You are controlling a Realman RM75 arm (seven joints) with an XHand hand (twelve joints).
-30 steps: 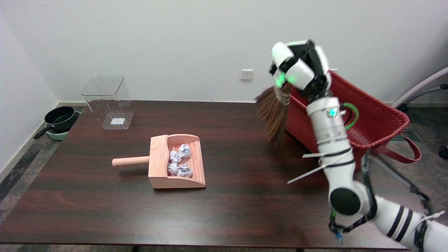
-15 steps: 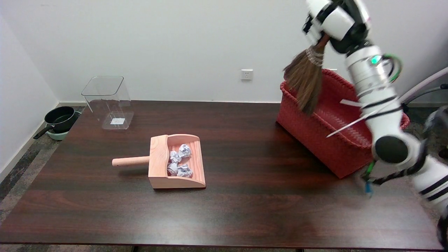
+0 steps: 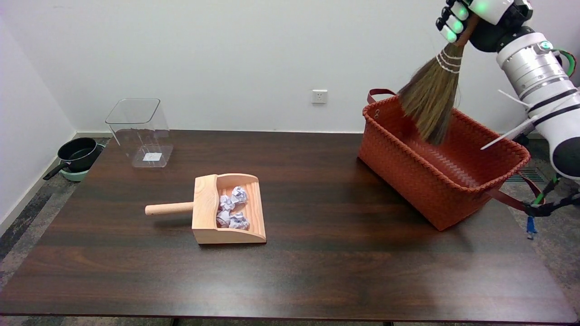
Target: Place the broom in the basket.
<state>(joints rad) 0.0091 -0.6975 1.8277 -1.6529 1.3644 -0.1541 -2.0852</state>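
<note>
Robot right hand (image 3: 480, 13) grips the broom (image 3: 430, 102) by its handle at the picture's top right, fingers wrapped around it. Over the last second it has carried the broom up from beside the red basket (image 3: 408, 167) to hang bristles-down over the opening, so lowering and releasing likely remain.

Even, bright room light is falling from overhead; the dark tabletop (image 3: 317, 271) is showing soft glare along its near edge; focus is holding sharp throughout.
</note>
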